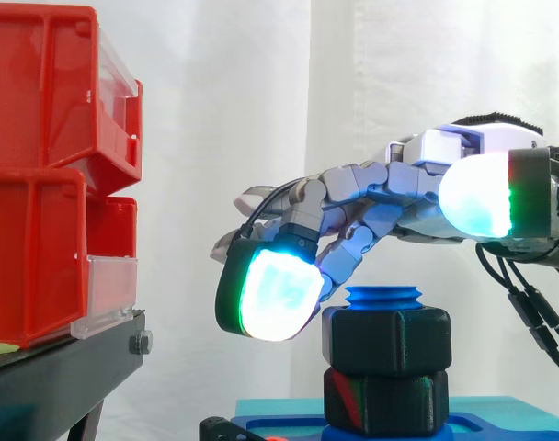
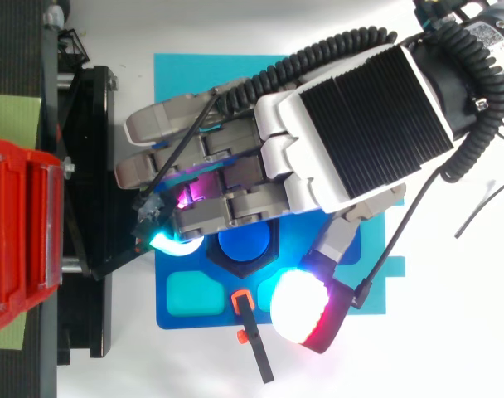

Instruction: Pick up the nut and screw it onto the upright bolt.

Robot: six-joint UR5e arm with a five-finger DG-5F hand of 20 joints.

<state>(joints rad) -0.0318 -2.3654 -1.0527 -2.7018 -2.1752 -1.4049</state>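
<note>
A blue upright bolt (image 1: 382,296) stands on a blue base plate (image 1: 509,412). A black hexagonal nut (image 1: 386,342) sits on the bolt, whose threaded top pokes out above it. Under the nut is a second black hexagonal piece (image 1: 386,397). My hand (image 1: 371,184) reaches in from the right and hovers over the bolt with its fingers loosely stretched out. One cyan-glowing fingertip (image 1: 275,299) hangs just left of the nut, at its upper edge. The thumb's pad (image 2: 300,313) stays off to the side, apart from the nut. From above, the bolt top (image 2: 244,245) shows beneath my fingers.
Red bins (image 1: 50,175) are stacked on a black stand (image 1: 68,367) left of the bolt. A small black-and-orange tool (image 2: 250,332) lies at the front edge of the base plate (image 2: 364,286). White curtain behind.
</note>
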